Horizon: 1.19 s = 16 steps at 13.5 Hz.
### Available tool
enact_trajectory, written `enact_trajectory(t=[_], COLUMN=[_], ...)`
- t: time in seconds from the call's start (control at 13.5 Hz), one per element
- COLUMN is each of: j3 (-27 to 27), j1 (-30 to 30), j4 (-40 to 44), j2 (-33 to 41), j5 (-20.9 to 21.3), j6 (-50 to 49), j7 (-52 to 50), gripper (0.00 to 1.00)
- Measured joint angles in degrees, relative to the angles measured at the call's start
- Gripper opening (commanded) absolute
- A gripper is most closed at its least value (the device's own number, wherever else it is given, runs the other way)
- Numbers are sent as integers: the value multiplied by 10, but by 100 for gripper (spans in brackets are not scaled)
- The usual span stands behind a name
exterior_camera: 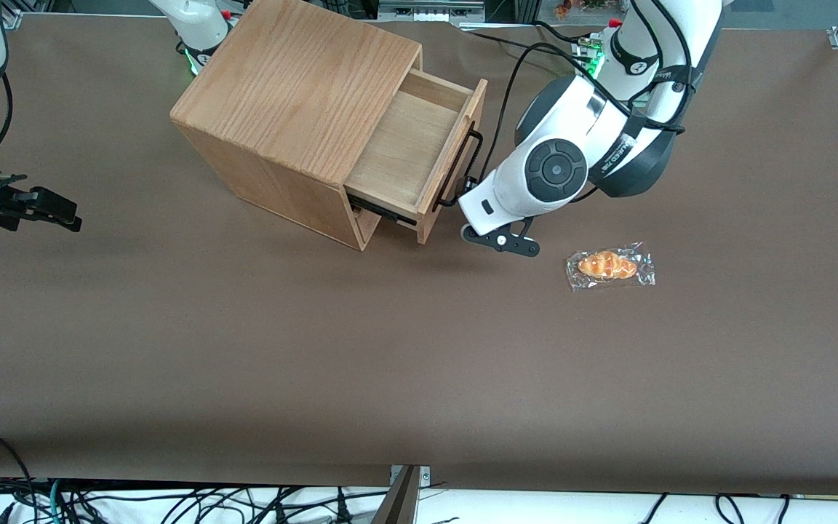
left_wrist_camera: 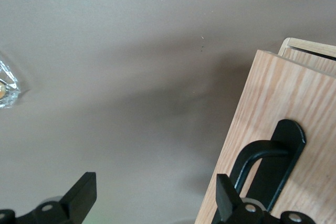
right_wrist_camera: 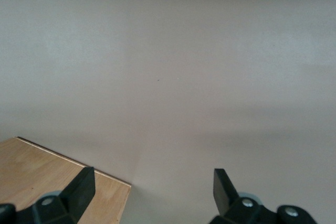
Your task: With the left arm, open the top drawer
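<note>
The top drawer (exterior_camera: 404,145) stands pulled well out of the wooden cabinet (exterior_camera: 295,94), and its bare oak floor shows. Its black bar handle (exterior_camera: 463,171) faces the working arm. The left arm (exterior_camera: 593,145) bends down in front of the drawer. My gripper (exterior_camera: 499,240) hangs high over the table by the end of the drawer front nearer the front camera. In the left wrist view the gripper (left_wrist_camera: 155,195) is open, with only brown table between its fingers. One fingertip (left_wrist_camera: 226,198) sits against the drawer front (left_wrist_camera: 283,93), beside the foot of the handle (left_wrist_camera: 273,156).
A wrapped bread roll (exterior_camera: 610,266) lies on the brown table (exterior_camera: 390,349), nearer the front camera than the arm's elbow; its wrapper (left_wrist_camera: 6,88) also shows in the left wrist view. Cables run along the table's edge closest to the front camera.
</note>
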<state>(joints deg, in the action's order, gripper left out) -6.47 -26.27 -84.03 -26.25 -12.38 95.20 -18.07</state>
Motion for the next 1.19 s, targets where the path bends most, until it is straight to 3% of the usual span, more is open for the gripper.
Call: enact_trajectory(t=[0.59, 1.19], j3=[13, 149], j1=[27, 50], j4=[1, 20], j2=[11, 56], j5=[0, 1], j6=[-8, -60], j7=[0, 19], gripper=[100, 100])
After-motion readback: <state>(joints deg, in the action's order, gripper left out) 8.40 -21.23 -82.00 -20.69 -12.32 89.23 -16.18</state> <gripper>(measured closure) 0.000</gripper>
